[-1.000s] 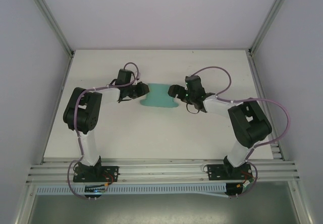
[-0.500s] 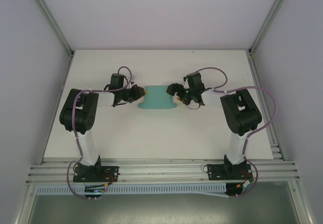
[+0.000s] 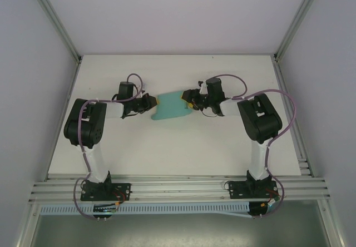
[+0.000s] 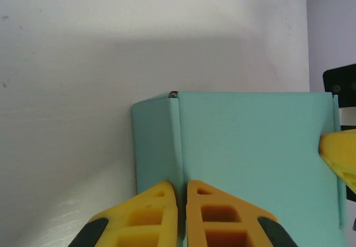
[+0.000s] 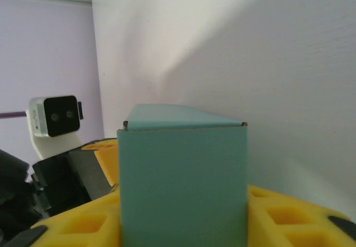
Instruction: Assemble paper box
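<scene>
The paper box (image 3: 171, 107) is already opened out into a teal box shape and is held at the far middle of the bare white surface (image 3: 167, 152). Its creased edge is pinched by the left fingers (image 4: 139, 219), which are pressed almost together. Its other end sits between the right fingers (image 5: 289, 213). Closing the ends is judged to remain. Pale walls (image 3: 178, 13) enclose the surface.

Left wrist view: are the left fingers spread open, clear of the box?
No, the left fingers pinch the paper box's edge between them.
</scene>
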Motion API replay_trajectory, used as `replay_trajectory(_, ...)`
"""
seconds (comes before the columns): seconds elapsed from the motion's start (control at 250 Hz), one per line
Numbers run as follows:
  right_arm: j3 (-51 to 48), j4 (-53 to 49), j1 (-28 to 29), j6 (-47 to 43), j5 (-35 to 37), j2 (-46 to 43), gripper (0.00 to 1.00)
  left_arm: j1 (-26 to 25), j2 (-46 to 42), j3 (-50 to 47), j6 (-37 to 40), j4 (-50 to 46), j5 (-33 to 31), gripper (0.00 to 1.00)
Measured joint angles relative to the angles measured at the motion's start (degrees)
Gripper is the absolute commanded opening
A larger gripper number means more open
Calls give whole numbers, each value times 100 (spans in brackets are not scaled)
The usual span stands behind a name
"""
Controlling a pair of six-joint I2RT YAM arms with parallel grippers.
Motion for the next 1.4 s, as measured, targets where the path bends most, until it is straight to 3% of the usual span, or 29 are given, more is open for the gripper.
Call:
replay_trajectory(0.108, 0, -4, -7, 26, -39, -33, 31, -2, -138, -4, 243, -61, -59, 16)
replay_trajectory(0.152, 0, 24, -9, 24, -63, -94, 31, -4, -264, -2, 411, -144, -111, 24)
replay_trajectory(0.228, 0, 59, -11, 39, -90, -258, 31, -20, -562, 59, 796, -376, -179, 70)
replay_trajectory(0.26, 0, 83, -11, 46, -111, -339, 31, -46, -695, 131, 942, -498, -203, 96)
replay_trajectory(0.272, 0, 94, -11, 57, -122, -363, 30, -55, -743, 162, 981, -544, -203, 98)
replay_trajectory(0.52, -81, -216, -243, 282, -170, -997, 30, -326, -2192, 632, 3191, -1351, -205, 98)
replay_trajectory(0.632, 33, -855, -538, 452, -258, -1169, 27, -1025, -2662, 999, 4666, -1851, -667, 98)
replay_trajectory(0.779, 337, -1978, -920, 662, -444, -1235, 27, -2004, -2621, 1495, 6371, -2509, -1281, 98)
replay_trajectory(0.971, 1019, -3797, -1097, 662, -625, -1375, 27, -2376, -2100, 1679, 8083, -3215, -2234, 99)
replay_trajectory(1.175, 1102, -4559, -1185, 1071, -883, -1561, 27, -2479, -2085, 1163, 9307, -3176, -2638, 98)
replay_trajectory(1.399, 1102, -4992, -1178, 1482, -1300, -1556, 27, -2487, -2004, 592, 9871, -2280, -3152, 99)
